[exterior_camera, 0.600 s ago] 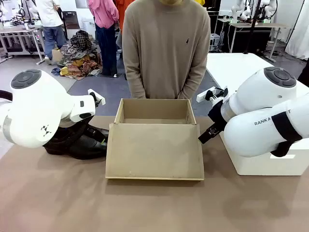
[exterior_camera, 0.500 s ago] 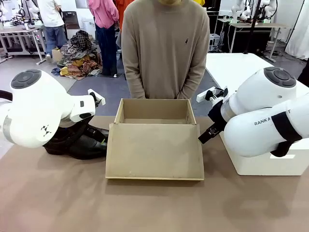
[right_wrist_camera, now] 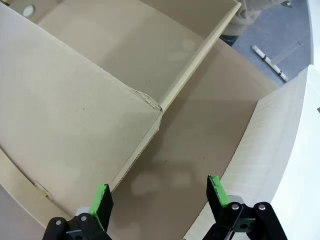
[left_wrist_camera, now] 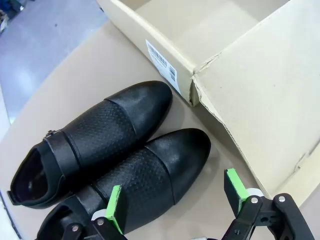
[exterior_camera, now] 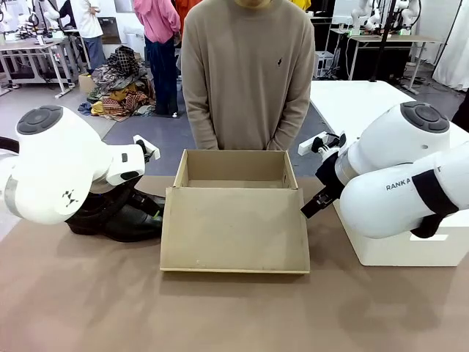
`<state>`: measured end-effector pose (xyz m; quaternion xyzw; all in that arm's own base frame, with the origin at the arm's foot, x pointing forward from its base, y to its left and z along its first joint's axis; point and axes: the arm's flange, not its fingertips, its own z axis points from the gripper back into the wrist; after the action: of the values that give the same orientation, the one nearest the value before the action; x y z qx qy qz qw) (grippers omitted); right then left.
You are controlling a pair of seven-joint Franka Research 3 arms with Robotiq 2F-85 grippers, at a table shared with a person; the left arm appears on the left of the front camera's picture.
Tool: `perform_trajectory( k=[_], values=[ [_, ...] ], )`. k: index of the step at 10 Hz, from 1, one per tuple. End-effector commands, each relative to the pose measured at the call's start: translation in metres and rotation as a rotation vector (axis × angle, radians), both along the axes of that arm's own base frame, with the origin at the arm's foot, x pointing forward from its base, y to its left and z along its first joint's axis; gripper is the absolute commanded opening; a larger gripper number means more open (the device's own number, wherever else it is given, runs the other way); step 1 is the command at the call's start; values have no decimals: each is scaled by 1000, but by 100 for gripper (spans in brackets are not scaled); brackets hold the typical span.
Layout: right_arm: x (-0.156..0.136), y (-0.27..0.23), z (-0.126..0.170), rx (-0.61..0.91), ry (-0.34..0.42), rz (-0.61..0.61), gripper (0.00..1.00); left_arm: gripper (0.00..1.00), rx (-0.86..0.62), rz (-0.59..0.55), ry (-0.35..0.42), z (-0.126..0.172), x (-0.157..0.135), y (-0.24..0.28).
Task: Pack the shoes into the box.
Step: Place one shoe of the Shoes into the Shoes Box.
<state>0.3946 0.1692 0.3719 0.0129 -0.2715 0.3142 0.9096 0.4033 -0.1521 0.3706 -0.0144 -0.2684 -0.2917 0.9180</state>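
Nearest you, the left fingers (left_wrist_camera: pixel 116 207) are spread wide and hold nothing. They hang above the pair of glossy black leather shoes (left_wrist_camera: pixel 120 150), and in the left wrist view the toe of one shoe lies between the green pads. The right fingers (right_wrist_camera: pixel 216 192) are released too, poised over the brown surface (exterior_camera: pixel 220 315) in the gap between the tan cardboard shoebox (exterior_camera: pixel 234 172) and a larger white box (exterior_camera: pixel 410 253). The shoes sit side by side on the surface at the robot's left of the shoebox, partly hidden behind the left arm in the front view. Their long axes run across the surface with the toes toward the shoebox, just beside its side wall and apart from it. That wall carries a white printed label (left_wrist_camera: pixel 161 60). The shoebox stands open, and its flat hinged lid (exterior_camera: pixel 234 231) is folded down toward you. Beyond the lid, what you can see of the tray's inside is plain cardboard. At the far edge stands a person in a beige sweater (exterior_camera: pixel 249 73).
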Motion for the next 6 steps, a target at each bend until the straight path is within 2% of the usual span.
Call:
perform_trajectory(
  k=[1,6],
  values=[
    [0,0,0,1,0,-1,100,100,0,0,0,0,0,0],
    [0,0,0,1,0,-1,100,100,0,0,0,0,0,0]
  ],
)
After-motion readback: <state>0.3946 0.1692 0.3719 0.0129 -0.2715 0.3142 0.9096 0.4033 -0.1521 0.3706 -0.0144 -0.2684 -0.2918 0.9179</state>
